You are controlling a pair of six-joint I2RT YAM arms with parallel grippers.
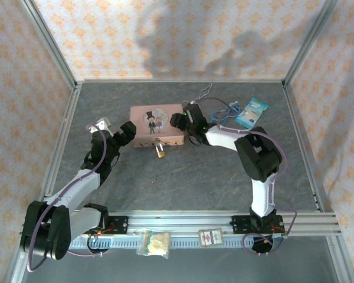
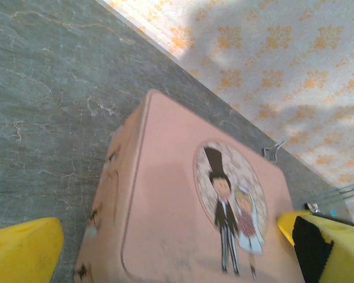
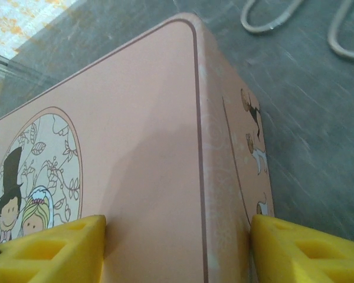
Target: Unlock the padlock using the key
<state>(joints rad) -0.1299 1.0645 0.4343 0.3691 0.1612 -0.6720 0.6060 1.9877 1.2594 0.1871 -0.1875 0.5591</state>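
Centrally, on the grey table [image 1: 183, 177], the padlock [image 1: 160, 151] hangs small and brass-coloured at the middle of the pink tin's [image 1: 156, 125] near wall, at 6 o'clock from the lid picture; its body rests against the tabletop just in front of the tin; its shackle is too thin to trace.

Tin lies flat, lid up, long side running 9 to 3 o'clock.

Left gripper [image 1: 128, 131] sits at 9 o'clock of the tin, just beside its short end; jaws spread wide, nothing between them held; from the left wrist, one yellow fingertip [image 2: 23, 250] stands apart from the tin's corner, the other is by the lid's far edge.

Right gripper [image 1: 178, 121] sits at 3 o'clock of the tin, on its other short end; from the right wrist, its yellow pads [image 3: 47, 250] straddle the lid edge, one over the lid face, one against the side wall; whether they pinch the tin I cannot tell.

Further out: tangled cables [image 1: 215, 107] at 2 o'clock; a blue-and-white packet [image 1: 252, 112] beyond them; a clear bag [image 1: 154, 243] and a small card [image 1: 210, 237] on the near rail at 6 o'clock.
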